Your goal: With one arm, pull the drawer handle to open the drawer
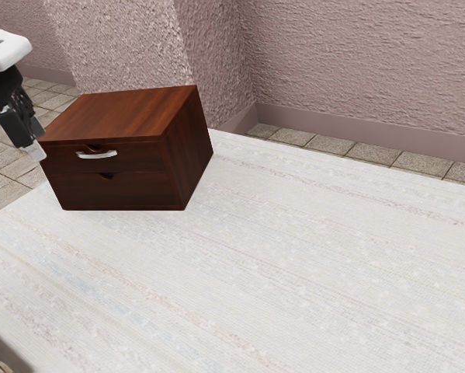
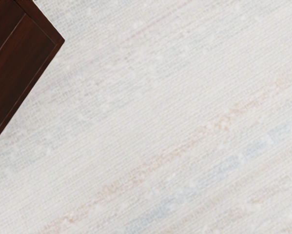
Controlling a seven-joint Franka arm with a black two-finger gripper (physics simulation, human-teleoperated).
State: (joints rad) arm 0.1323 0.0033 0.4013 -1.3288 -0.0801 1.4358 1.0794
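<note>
At the far left of the exterior frame my pincer hangs just beside the left edge of the dark wooden cabinet. Whether it is wide or narrow I cannot tell, and also not whether it touches the wood. A little to the right, in the upper left part of the frame, the top drawer carries a pale curved handle — my pincer is apart from it. The cabinet stands on the white table, which reaches to the right edge. In the wrist view one corner of the cabinet lies against the pale table.
</note>
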